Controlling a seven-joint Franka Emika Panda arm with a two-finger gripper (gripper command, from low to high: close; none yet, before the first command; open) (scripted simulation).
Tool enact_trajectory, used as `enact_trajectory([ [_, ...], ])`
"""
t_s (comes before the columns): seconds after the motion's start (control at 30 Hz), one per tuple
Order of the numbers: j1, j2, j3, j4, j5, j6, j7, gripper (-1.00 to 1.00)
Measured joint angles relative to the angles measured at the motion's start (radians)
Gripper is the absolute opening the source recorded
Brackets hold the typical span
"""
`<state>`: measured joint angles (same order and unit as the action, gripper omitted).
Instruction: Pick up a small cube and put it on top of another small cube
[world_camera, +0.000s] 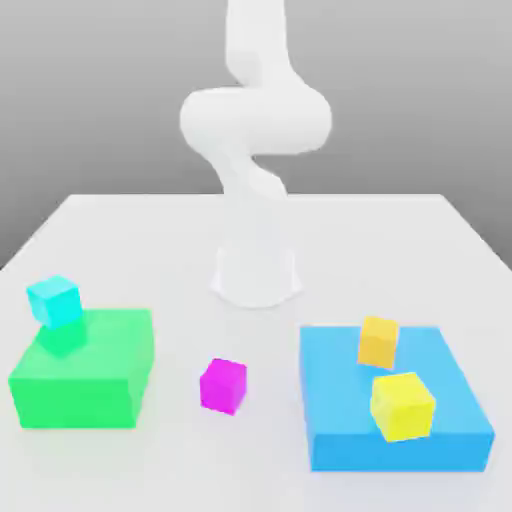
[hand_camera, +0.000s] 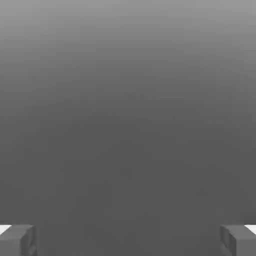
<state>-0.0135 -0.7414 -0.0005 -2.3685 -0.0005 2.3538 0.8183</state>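
Observation:
The small magenta cube (world_camera: 222, 386) rests on the white table, between the green block and the blue slab, toward the front. The small cyan cube (world_camera: 53, 300) sits on the back corner of the large green block (world_camera: 85, 370), at the exterior view's left. In the hand view my gripper (hand_camera: 128, 240) is open, its two grey fingertips (hand_camera: 17, 240) far apart with nothing between them, facing plain grey background. The white arm (world_camera: 255, 130) rises from its base at the table's middle, well above the cubes.
A flat blue slab (world_camera: 330, 400) lies at the exterior view's right, carrying an orange cube (world_camera: 379, 341) and a yellow cube (world_camera: 402, 406). The arm's round base (world_camera: 256, 275) stands behind the magenta cube. The white table (world_camera: 120, 230) stretches behind the blocks.

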Motion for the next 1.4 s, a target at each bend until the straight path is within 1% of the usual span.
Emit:
enact_trajectory([
  [0.43,-0.086,0.380,-0.003,-0.435,-0.004,0.339,0.122,0.00],
  [0.57,-0.114,0.559,-0.008,-0.577,-0.005,0.486,0.165,0.00],
  [0.67,-0.121,0.748,-0.011,-0.602,0.002,0.634,0.175,0.00],
  [0.83,-0.131,0.943,-0.003,-0.577,0.010,0.794,0.173,0.00],
  [0.87,-0.133,0.962,0.000,-0.574,0.009,0.809,0.172,-1.00],
  [1.1,-0.136,0.971,0.001,-0.573,0.004,0.818,0.177,-1.00],
  [1.17,-0.136,0.906,0.000,-0.584,0.001,0.764,0.179,-1.00],
  [1.2,-0.136,0.906,0.000,-0.584,0.000,0.764,0.180,-1.00],
  [1.4,-0.145,0.659,-0.006,-0.621,-0.004,0.554,0.188,-1.00],
])
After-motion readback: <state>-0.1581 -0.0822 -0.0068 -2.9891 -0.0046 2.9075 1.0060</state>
